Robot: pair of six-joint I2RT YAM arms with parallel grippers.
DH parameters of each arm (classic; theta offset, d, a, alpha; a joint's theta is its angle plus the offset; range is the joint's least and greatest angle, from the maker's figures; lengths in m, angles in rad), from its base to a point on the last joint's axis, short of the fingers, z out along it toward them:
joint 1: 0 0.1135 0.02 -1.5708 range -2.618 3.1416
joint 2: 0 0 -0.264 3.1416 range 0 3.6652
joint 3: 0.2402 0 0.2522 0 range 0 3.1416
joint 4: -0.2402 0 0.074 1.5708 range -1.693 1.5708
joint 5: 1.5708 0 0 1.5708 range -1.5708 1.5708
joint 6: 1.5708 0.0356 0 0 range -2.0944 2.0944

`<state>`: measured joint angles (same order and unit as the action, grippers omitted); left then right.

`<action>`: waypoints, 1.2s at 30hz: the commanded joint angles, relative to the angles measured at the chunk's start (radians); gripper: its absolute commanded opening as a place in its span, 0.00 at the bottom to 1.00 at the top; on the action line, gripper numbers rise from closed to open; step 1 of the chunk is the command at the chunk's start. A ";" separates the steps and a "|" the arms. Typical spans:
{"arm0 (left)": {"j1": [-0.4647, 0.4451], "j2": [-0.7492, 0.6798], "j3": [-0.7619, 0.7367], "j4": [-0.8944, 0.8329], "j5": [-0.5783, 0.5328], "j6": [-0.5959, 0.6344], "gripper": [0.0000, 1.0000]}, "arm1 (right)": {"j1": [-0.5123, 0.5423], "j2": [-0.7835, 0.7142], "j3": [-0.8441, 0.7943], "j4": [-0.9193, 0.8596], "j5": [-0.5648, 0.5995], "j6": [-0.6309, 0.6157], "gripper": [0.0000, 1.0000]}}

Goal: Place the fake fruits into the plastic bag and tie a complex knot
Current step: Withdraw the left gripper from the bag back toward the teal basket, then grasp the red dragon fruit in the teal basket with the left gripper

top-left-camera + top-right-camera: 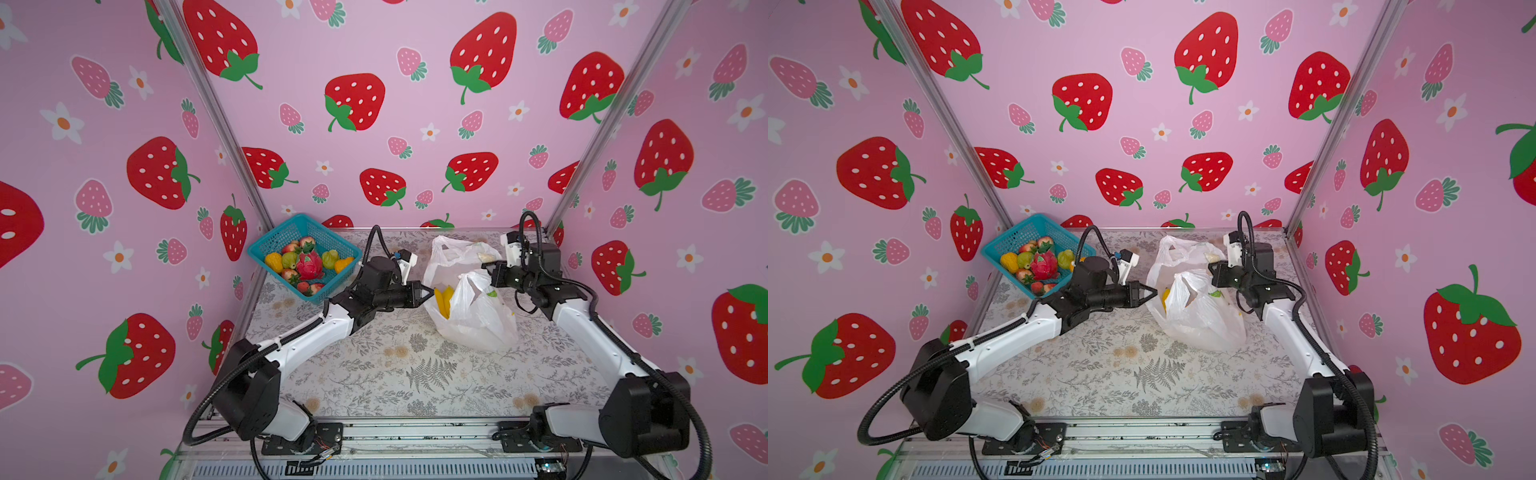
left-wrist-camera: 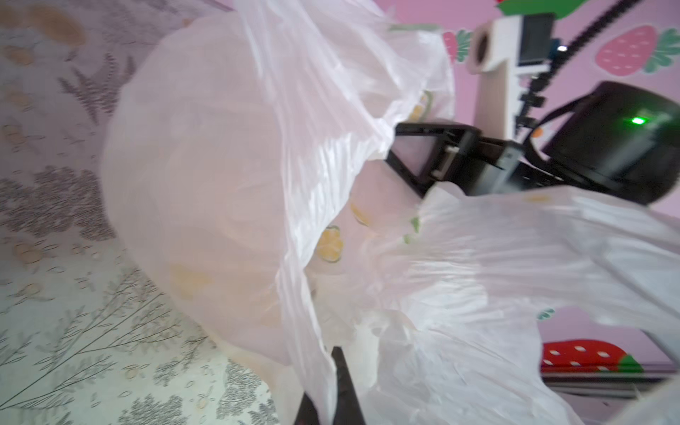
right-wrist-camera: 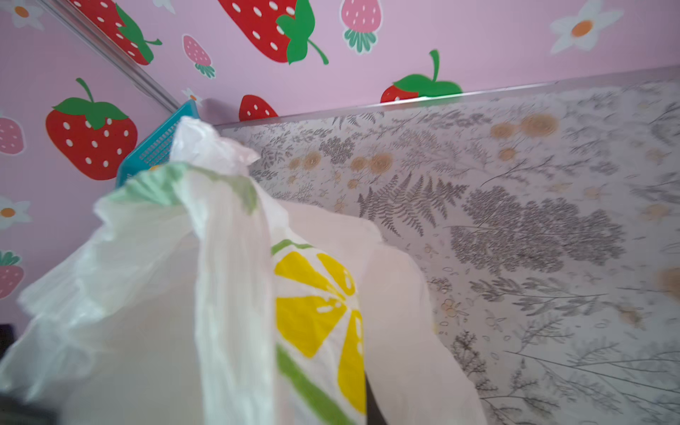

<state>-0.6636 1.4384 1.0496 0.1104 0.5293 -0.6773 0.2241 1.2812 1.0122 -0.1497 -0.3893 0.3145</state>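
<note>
Now, plastic bag between left gripper and right gripper, both clenched on it.

A: Any txt, brands or nos. to read?
B: None legible. The plastic bag has lemon pics only, no wording. Small marking on white cam mount, too small to read.

One plastic bag has yellow lemon pics; one teal basket holds perhaps ten fake fruits, some partly hidden beneath others.
</note>
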 commanded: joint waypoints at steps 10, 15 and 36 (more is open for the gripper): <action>0.026 -0.005 -0.022 -0.032 -0.027 0.074 0.02 | -0.005 -0.020 0.009 -0.016 0.030 -0.049 0.08; 0.103 -0.074 -0.061 -0.092 -0.079 0.094 0.36 | -0.005 0.006 -0.025 0.083 -0.077 -0.012 0.09; 0.714 0.138 0.304 -0.640 -0.563 0.314 0.99 | 0.046 0.082 -0.085 0.271 -0.244 0.043 0.08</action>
<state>0.0273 1.5116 1.2865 -0.4461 0.0547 -0.4103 0.2657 1.3560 0.9409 0.0750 -0.6033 0.3519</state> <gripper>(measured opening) 0.992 0.086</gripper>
